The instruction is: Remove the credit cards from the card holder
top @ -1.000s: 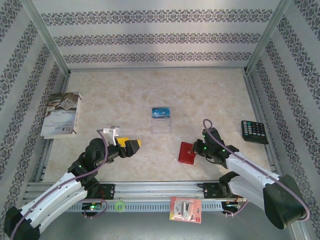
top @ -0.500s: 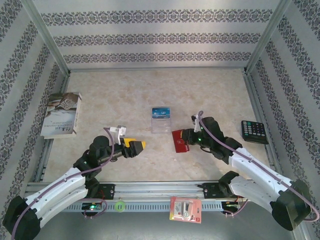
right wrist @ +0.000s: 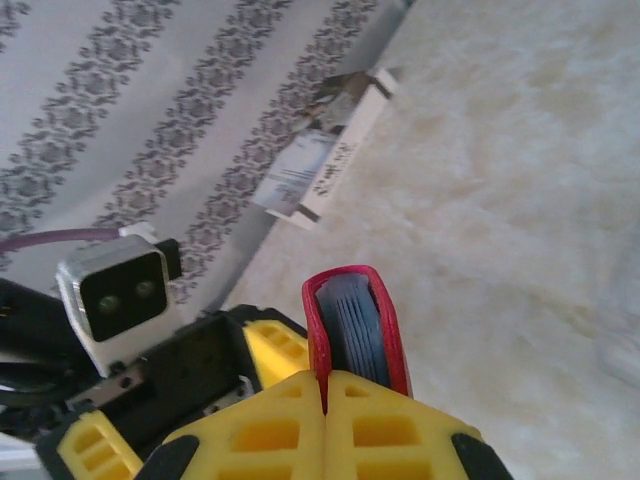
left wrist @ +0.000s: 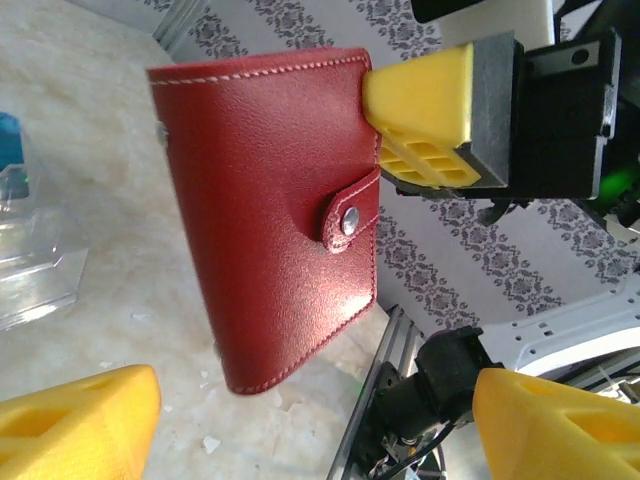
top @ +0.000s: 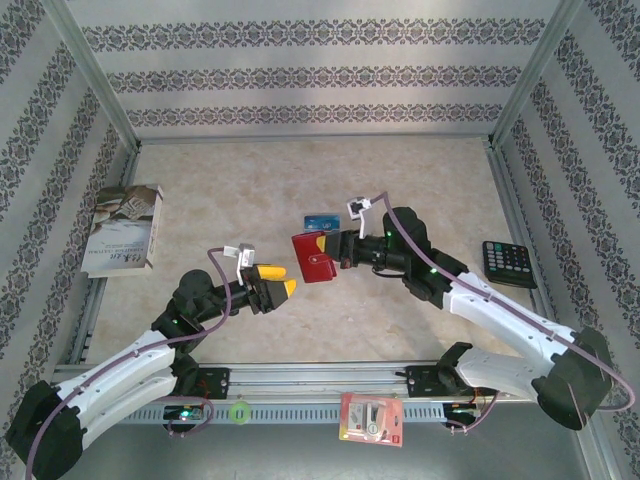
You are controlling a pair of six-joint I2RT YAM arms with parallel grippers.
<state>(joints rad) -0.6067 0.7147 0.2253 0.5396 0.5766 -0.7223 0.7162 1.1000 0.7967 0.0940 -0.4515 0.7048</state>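
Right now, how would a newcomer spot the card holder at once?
Near the middle of the marbled table, by the clear stand, the right gripper holds it upright. The card holder is a small red leather-like wallet closed by a snap tab, unlike the red-and-white pack on the near rail.
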